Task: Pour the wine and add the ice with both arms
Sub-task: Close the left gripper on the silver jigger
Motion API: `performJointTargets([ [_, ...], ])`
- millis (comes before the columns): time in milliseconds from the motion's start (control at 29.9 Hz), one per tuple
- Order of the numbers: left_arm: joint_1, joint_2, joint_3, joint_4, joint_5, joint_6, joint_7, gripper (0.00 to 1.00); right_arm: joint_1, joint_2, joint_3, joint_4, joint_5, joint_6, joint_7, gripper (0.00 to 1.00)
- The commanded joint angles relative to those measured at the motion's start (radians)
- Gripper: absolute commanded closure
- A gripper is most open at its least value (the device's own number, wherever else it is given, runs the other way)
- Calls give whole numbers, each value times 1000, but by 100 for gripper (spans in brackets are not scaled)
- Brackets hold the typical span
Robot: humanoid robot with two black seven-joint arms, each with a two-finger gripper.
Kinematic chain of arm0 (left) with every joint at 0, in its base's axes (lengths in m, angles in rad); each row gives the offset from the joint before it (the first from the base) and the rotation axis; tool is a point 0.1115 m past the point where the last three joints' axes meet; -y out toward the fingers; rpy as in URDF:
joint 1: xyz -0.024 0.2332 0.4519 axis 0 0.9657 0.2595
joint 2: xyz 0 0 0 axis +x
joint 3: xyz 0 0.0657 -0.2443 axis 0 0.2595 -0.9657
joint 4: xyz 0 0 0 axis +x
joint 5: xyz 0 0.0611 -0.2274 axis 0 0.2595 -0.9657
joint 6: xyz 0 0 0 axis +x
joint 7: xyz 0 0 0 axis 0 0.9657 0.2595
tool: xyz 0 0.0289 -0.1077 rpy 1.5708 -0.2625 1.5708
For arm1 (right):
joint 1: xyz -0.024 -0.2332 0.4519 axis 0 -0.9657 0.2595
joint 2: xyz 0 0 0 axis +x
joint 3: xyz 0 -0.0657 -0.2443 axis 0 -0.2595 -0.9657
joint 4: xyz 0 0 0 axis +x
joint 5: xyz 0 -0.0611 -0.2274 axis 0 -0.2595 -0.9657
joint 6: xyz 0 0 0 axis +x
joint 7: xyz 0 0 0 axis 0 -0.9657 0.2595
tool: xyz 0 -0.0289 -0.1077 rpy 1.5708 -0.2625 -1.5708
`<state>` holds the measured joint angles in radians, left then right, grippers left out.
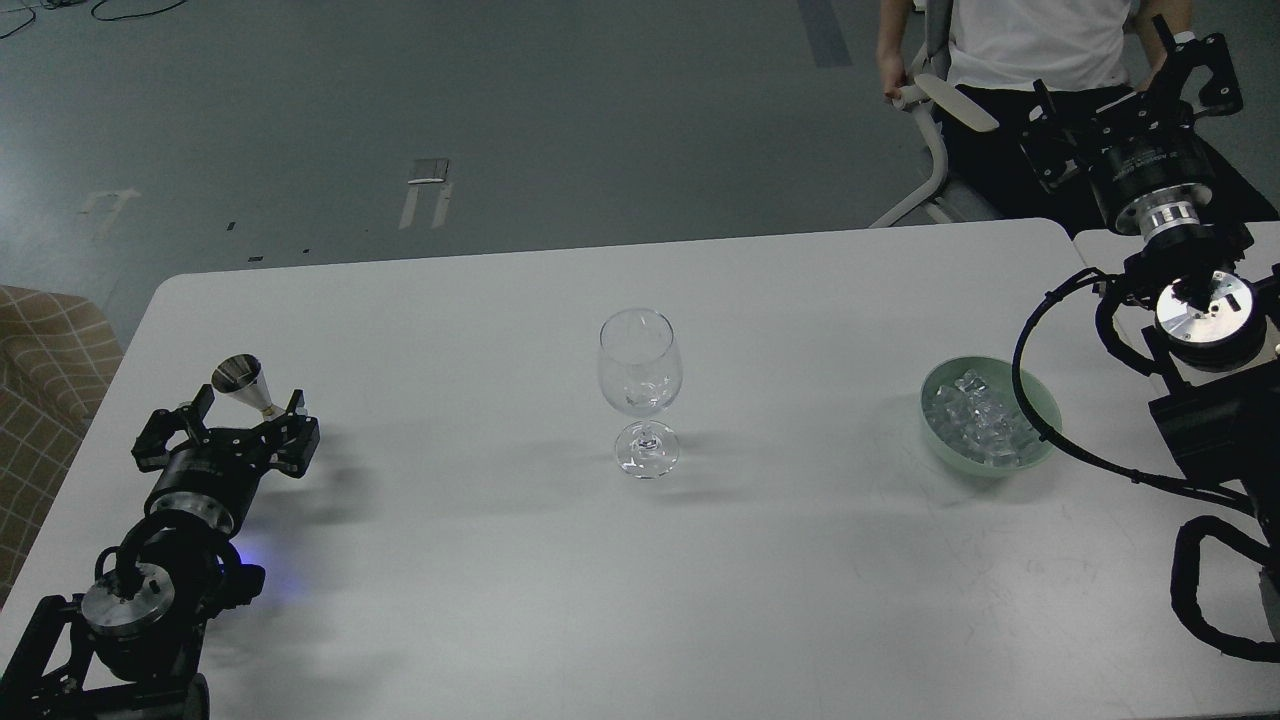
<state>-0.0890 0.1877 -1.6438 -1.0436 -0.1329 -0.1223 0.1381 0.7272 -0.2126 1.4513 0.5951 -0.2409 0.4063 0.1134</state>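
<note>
Ice (pixel 980 418) lies heaped as clear cubes in a pale green bowl (pixel 1035 395) on the right part of the white table (pixel 500 560), well to the right of the stemmed wine glass (pixel 640 385) that stands upright near the middle. Wine itself I cannot make out for certain; the glass bowl looks clear, with perhaps a glint low inside it.

My left claw (pixel 228 428) hangs low over the table's left end, its two fingers spread wide and holding nothing. A small metal jigger (pixel 243 383), cone-shaped with its mouth up, stands just beyond the claw, between the finger tips as seen from my head; whether a finger touches it I cannot tell. Blue light glows on the table beside my left arm (pixel 150 590).

My right claw (pixel 1125 85) is raised high past the table's far right corner, fingers parted and empty, well apart from the bowl. A black cable (pixel 1015 350) from my right arm (pixel 1205 310) loops in front of the bowl's right rim and hides part of it.

Behind the right claw a person (pixel 1040 40) in a white shirt sits in a chair (pixel 935 130). At the left edge, off the table, is a brown checked cushion (pixel 45 360). Nothing stands between the jigger and the glass, nor between the glass and the bowl.
</note>
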Motion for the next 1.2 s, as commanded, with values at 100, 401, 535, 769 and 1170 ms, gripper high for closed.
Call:
performJointTargets([
  [100, -37, 1, 2, 50, 1, -22, 2, 11, 1, 2, 0, -1, -3, -1, 0, 0],
  [401, -38, 1, 2, 70, 1, -52, 9, 27, -2, 1, 1, 0, -3, -20, 2, 0],
  [535, -32, -1, 2, 71, 1, -77, 23, 31, 0, 4, 1, 0, -3, -21, 2, 0],
  [769, -32, 1, 2, 74, -2, -77, 26, 31, 3, 2, 1, 0, -3, -27, 0, 0],
  [1170, -38, -5, 21, 106, -1, -82, 23, 35, 1, -1, 0, 0, -2, -27, 0, 0],
])
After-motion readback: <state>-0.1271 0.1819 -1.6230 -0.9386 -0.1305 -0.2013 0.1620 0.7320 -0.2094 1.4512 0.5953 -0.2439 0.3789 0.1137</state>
